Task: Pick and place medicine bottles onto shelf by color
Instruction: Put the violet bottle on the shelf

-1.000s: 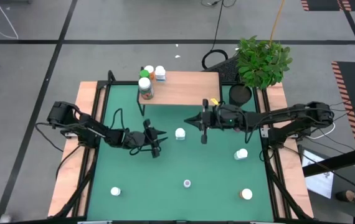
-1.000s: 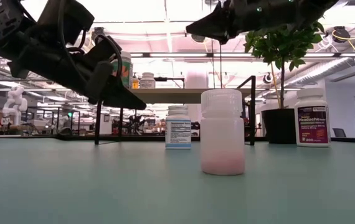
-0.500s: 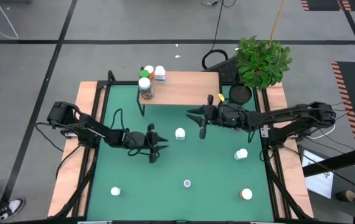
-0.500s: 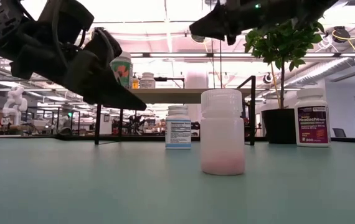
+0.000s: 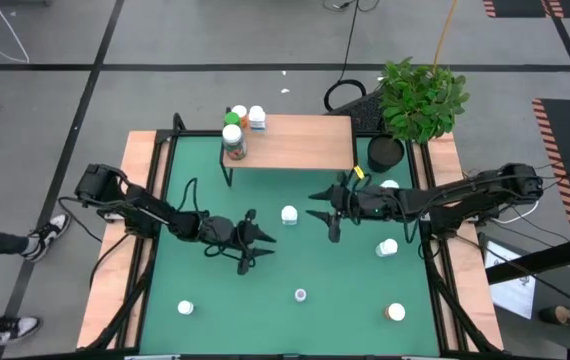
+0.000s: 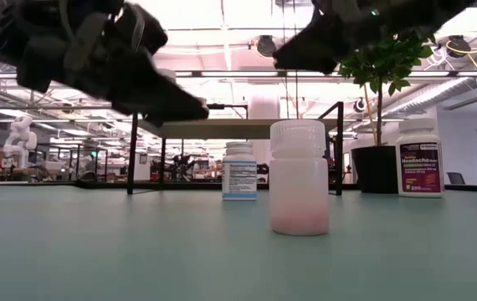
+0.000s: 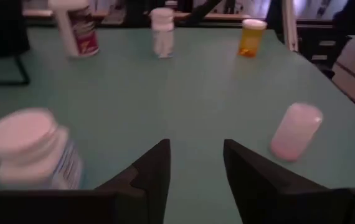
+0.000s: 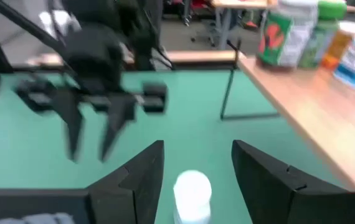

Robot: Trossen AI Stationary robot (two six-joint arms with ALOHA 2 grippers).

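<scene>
A white-capped medicine bottle (image 5: 289, 214) stands on the green mat between my two grippers; it also shows in the right wrist view (image 8: 192, 194). My right gripper (image 5: 323, 214) is open above the mat just right of this bottle, and the bottle stands ahead of its gap, untouched. My left gripper (image 5: 258, 250) is open and empty above the mat, left of and nearer than the bottle, which stands beside its fingers in the left wrist view (image 7: 31, 149). The shelf (image 5: 300, 142) stands on the mat at the far side, with four bottles (image 5: 233, 140) at its left end.
Loose bottles stand on the mat: a pale pink one (image 6: 299, 177), others at the near left (image 5: 186, 308), near right (image 5: 396, 312) and right (image 5: 387, 247). An orange bottle (image 7: 252, 37) shows in the left wrist view. A potted plant (image 5: 423, 98) stands at the far right.
My left gripper has gone toward the table's near edge and has turned about. My right gripper has gone a little toward the near edge and down, closer to the white bottle on the mat. No bottle has moved.
</scene>
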